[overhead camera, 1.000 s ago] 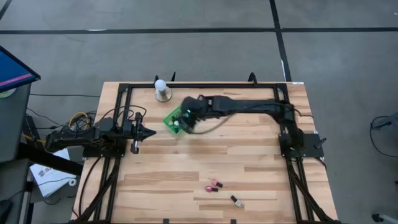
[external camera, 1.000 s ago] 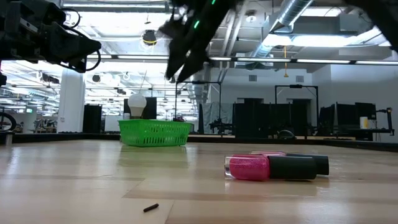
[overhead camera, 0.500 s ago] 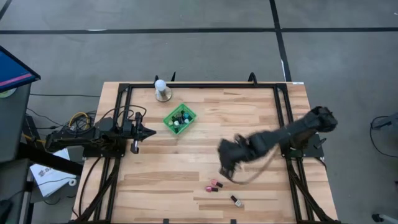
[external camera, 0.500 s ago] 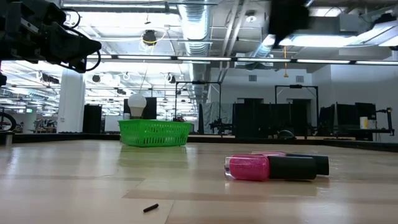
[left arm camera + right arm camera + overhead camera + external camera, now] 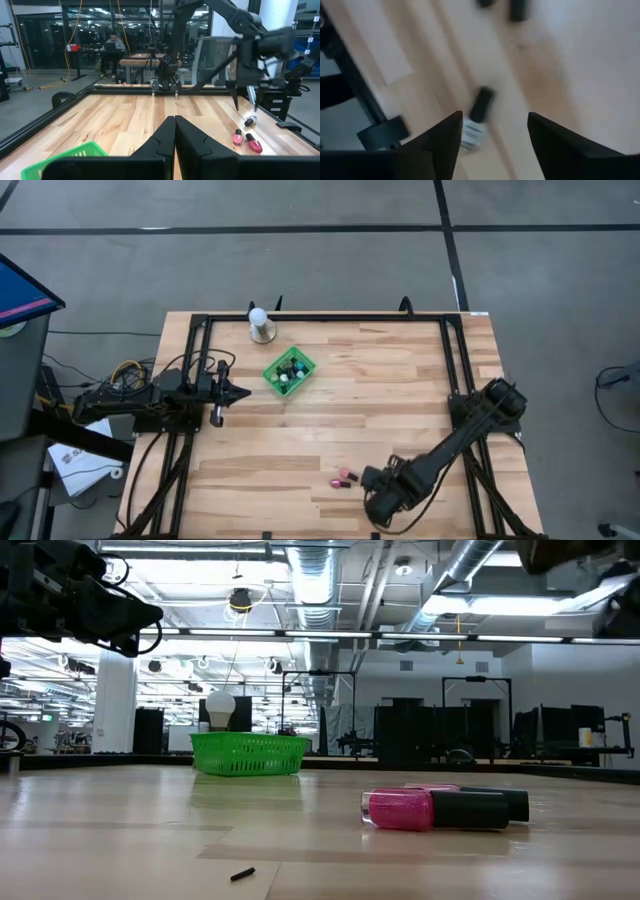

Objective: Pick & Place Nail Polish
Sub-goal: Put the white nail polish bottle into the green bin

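Your right pincer (image 5: 492,131) hangs spread over a clear-bodied, dark-capped nail polish bottle (image 5: 476,119) lying flat near the worktop's (image 5: 400,380) front edge; your left pincer (image 5: 238,391) sits pressed together, idle. Expect it light, rigid, slick glass that may roll, so pinch across the body near the cap.

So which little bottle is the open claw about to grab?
The clear bottle with the black cap, lying alone between the right gripper's fingers, apart from the two pink ones.
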